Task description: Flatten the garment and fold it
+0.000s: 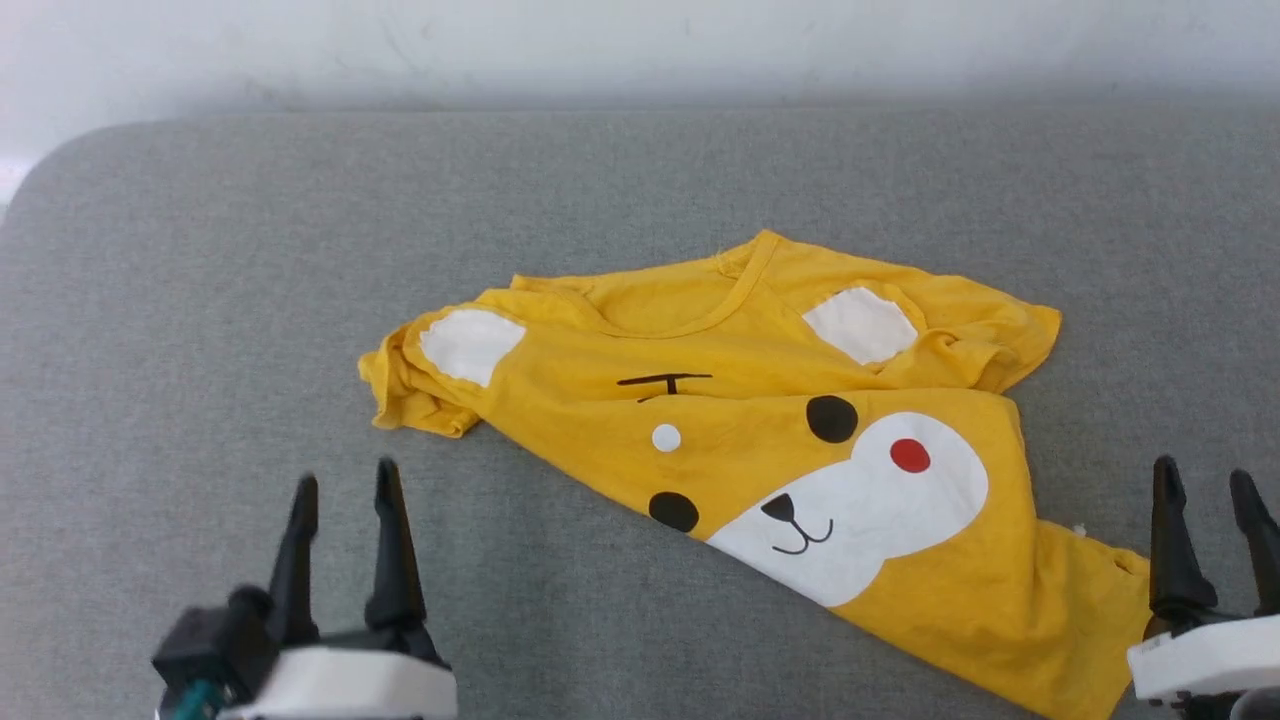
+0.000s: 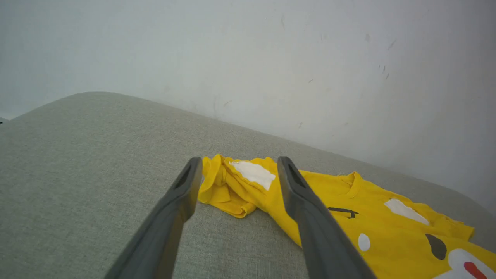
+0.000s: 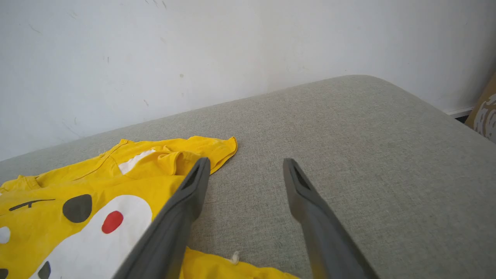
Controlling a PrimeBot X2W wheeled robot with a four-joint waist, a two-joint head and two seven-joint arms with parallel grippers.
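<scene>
Left gripper (image 1: 345, 475) sits near left, fingers parted, holding nothing. Right gripper (image 1: 1203, 470) sits near right, just as open and empty, right beside the shirt's lower edge. Beyond them, the yellow cartoon-face T-shirt (image 1: 740, 440) lies rumpled and skewed on the grey cushion (image 1: 200, 300), collar toward the white wall (image 1: 640, 40).

The left hand (image 1: 345, 475) at lower left and the right hand (image 1: 1203, 470) at lower right point forward, both spread apart and empty.
</scene>
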